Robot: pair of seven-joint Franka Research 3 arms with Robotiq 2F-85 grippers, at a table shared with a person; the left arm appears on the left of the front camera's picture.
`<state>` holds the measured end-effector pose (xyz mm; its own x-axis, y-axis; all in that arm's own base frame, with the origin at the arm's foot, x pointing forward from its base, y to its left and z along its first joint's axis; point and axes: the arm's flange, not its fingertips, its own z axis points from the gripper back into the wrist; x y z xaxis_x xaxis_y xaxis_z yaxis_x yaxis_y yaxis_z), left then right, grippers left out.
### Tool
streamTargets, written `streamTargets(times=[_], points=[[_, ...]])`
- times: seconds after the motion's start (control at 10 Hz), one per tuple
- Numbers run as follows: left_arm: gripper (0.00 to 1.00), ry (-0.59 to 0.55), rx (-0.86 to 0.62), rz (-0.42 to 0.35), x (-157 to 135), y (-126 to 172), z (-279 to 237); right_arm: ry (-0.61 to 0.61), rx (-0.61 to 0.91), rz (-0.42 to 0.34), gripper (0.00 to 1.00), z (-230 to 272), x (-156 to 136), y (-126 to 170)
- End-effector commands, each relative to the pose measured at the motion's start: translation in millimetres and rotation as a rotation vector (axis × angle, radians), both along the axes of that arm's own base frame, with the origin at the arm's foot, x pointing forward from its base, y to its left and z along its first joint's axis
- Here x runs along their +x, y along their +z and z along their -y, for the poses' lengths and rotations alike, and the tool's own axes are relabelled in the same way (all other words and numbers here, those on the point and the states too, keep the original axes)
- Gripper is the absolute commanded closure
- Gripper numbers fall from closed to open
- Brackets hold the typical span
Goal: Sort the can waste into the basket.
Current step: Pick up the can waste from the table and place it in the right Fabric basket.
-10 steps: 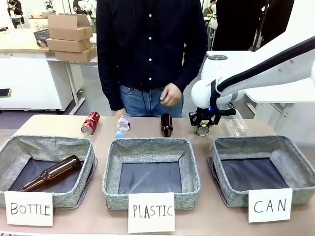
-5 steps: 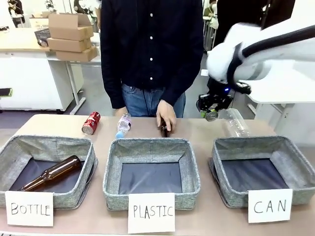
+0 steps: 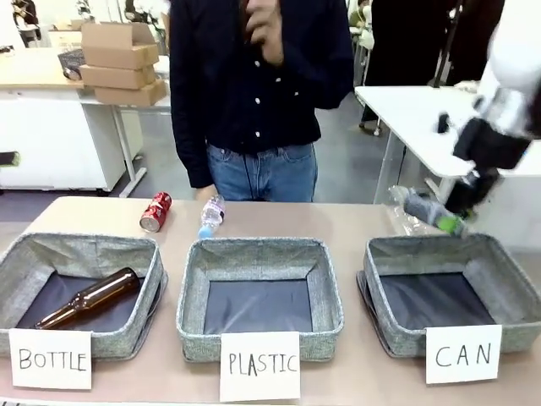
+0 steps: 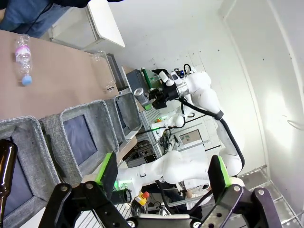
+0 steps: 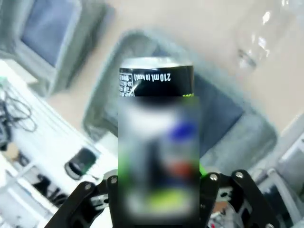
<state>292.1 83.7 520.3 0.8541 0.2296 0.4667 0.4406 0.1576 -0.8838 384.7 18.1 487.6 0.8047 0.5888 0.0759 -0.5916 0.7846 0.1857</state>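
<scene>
R gripper (image 3: 450, 220) clamped on black can (image 3: 425, 208), green pad visible at one side; can tilted, nearly flat. Held in air over far edge of CAN basket (image 3: 507, 272), twd. its right half, not touching rim. In R wrist view, same can (image 5: 156, 78) over basket's grey wall and dark base. Base dark across whole width betw. the four walls; white CAN card (image 3: 463, 353) against front wall. Clear plastic bottle (image 3: 402, 216) lying on table (image 3: 347, 222) just beyond basket's far rim, close behind can; touching or apart, cannot tell. Red can (image 3: 155, 211) on its side on table, beyond far-right corner of BOTTLE basket (image 3: 17, 271), well apart from CAN basket, PLASTIC basket (image 3: 193, 288) between. Small bottle (image 3: 210, 216) w/ blue cap lying nr. red can, gap betw. them, just beyond PLASTIC basket's far rim. Brown bottle (image 3: 89, 298) slanted inside BOTTLE basket. Narrow strips of bare table betw. the three baskets; wider strip along far edge. L gripper (image 4: 161, 173) w/ jaws spread wide, nothing betw. them, facing along basket row from BOTTLE end. Person (image 3: 254, 101) at far edge, one hand (image 3: 264, 30) raised by upper chest, well above table.
</scene>
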Motion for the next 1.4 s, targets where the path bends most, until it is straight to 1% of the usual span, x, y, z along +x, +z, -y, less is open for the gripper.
streamTargets(times=[0.0,0.1,0.2,0.3,0.5,0.6,0.8,1.0,1.3], points=[[0.0,-0.003,-0.016,0.029,0,1,2,-0.045,-0.036,0.011,0.67,11,-10,-15],[0.0,-0.003,-0.016,0.029,0,1,2,-0.046,-0.012,0.032,0.67,14,-13,-15],[0.0,-0.003,-0.016,0.029,0,1,2,-0.08,-0.016,0.03,0.67,16,-10,-15],[0.0,-0.003,-0.016,0.029,0,1,2,-0.051,-0.016,0.028,0.67,15,-7,-15],[0.0,-0.003,-0.016,0.029,0,1,2,-0.071,-0.037,-0.007,0.67,15,-1,-16],[0.0,-0.003,-0.016,0.029,0,1,2,-0.061,-0.052,-0.02,0.0,14,-1,-17],[0.0,-0.003,-0.016,0.029,0,1,2,-0.065,-0.029,-0.022,0.0,14,-1,-18],[0.0,-0.003,-0.016,0.029,0,1,2,-0.097,-0.004,0.01,0.0,14,-2,-17],[0.0,-0.003,-0.016,0.029,0,1,2,-0.124,0.046,0.0,0.0,16,1,-17]])
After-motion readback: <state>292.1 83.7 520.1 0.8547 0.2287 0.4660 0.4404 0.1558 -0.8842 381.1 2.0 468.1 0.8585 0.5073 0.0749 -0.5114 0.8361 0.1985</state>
